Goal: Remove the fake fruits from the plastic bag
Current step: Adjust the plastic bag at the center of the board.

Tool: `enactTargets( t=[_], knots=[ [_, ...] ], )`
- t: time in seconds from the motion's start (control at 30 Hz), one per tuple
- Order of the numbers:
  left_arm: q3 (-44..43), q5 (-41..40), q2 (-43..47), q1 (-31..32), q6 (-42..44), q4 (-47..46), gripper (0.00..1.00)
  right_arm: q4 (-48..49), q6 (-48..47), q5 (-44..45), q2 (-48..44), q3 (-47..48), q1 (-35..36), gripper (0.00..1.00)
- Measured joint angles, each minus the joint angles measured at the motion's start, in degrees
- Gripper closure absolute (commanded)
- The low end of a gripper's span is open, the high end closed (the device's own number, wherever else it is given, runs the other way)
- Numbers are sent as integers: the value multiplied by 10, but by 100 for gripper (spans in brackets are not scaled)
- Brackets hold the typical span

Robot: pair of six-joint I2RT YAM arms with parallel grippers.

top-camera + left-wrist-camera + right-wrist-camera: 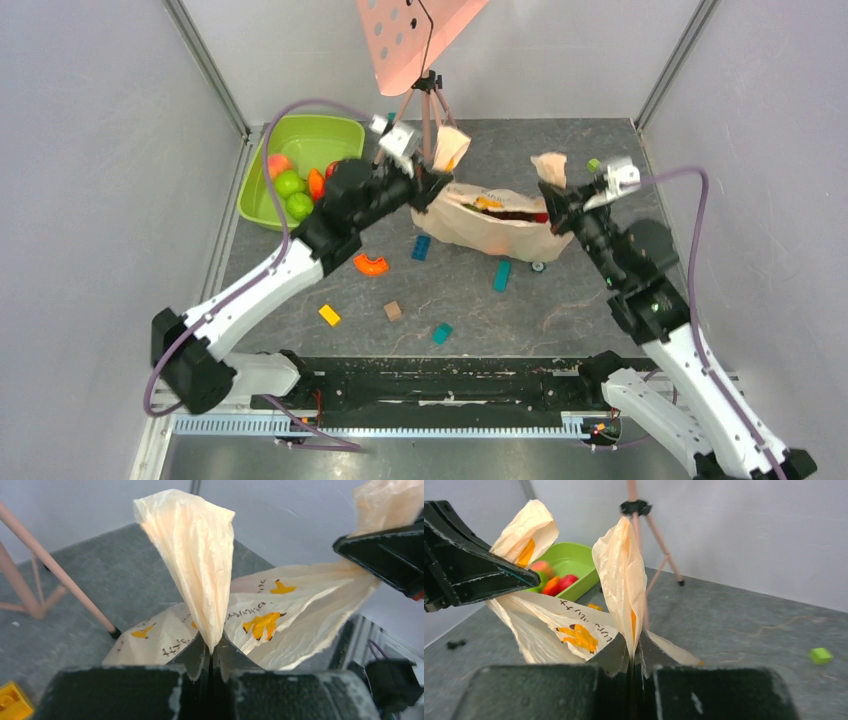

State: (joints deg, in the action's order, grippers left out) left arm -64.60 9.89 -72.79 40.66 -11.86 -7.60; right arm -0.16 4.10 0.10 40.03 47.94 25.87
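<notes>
Looking first at the plastic bag point(495, 230), we found it a little toward 1 o'clock from the centre of the table point(590, 300) in the top view. Its belly rested on the grey surface and both upper corners were lifted. The left gripper point(210, 647) was pressed together on the corner at the bag's 9 o'clock end, with a tuft of film standing up out of the jaws. The right gripper point(633, 652) pinched the 3 o'clock corner the same way.

Between them the mouth sagged open, and there we made out fake fruits point(510, 213), one dark and one red, too small to name.

We judged the bag thin, limp and nearly weightless, so any load would come from the fruits rolling inside. The film looked likely to slide or tear under a hard pull. The bunched corners seemed the surest hold, or the bottom fold for tipping. The fruits themselves looked hard, glossy and prone to slip.

Farther out, a green tub point(335, 130) at 10 o'clock held more fruits. An orange arc piece point(371, 264) lay at the bag's 8 o'clock, small blocks point(329, 315) were scattered toward 6 o'clock, and a tripod point(428, 95) stood at 12 o'clock.
</notes>
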Motion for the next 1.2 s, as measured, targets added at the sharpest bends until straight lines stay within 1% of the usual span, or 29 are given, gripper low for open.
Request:
enactTargets(
  t=[0.07, 0.13, 0.17, 0.23, 0.27, 0.3, 0.33, 0.4, 0.47, 0.5, 0.53, 0.6, 0.63, 0.67, 0.8, 0.87, 0.97, 1.0, 1.1, 1.13, 1.2],
  knots=[
    [127, 11, 59, 5, -28, -85, 98, 33, 16, -32, -67, -95, 0, 88],
    [206, 24, 82, 10, -50, -139, 92, 45, 31, -55, -104, -162, 0, 77],
    [243, 29, 86, 13, -63, -164, 90, 46, 39, -62, -116, -191, 0, 70],
    [297, 40, 86, 17, -83, -194, 88, 41, 52, -74, -141, -244, 0, 58],
    [318, 43, 86, 20, -90, -200, 85, 34, 59, -78, -150, -258, 0, 51],
    [330, 46, 87, 22, -97, -201, 79, 23, 62, -81, -158, -268, 0, 44],
    [337, 51, 88, 24, -101, -202, 73, 11, 66, -84, -166, -271, 0, 37],
    [338, 55, 96, 26, -104, -203, 64, -1, 70, -89, -177, -265, 0, 29],
    [338, 57, 117, 26, -106, -205, 49, -25, 69, -95, -183, -242, 0, 23],
    [338, 57, 128, 26, -106, -206, 39, -38, 68, -98, -182, -224, 0, 20],
    [338, 57, 139, 26, -106, -208, 33, -55, 68, -103, -179, -200, 0, 18],
    [338, 57, 156, 26, -107, -209, 28, -88, 66, -114, -171, -148, 0, 14],
    [337, 57, 164, 26, -108, -208, 24, -104, 65, -122, -165, -121, 0, 13],
    [337, 57, 169, 26, -108, -208, 21, -116, 64, -127, -160, -96, 0, 13],
    [337, 57, 197, 26, -108, -193, 20, -172, 53, -162, -129, 27, 0, 13],
    [337, 57, 211, 26, -108, -181, 19, -194, 50, -174, -109, 90, 0, 19],
    [337, 57, 233, 27, -108, -163, 20, -216, 47, -179, -70, 171, 0, 31],
    [337, 56, 243, 28, -109, -153, 21, -227, 45, -174, -50, 198, 0, 35],
    [336, 51, 281, 29, -116, -110, 30, -259, 35, -153, 19, 254, 0, 44],
    [335, 50, 291, 29, -118, -95, 31, -265, 32, -150, 38, 260, 0, 44],
    [329, 50, 314, 30, -119, -59, 27, -281, 22, -147, 91, 261, 0, 34]
  ],
)
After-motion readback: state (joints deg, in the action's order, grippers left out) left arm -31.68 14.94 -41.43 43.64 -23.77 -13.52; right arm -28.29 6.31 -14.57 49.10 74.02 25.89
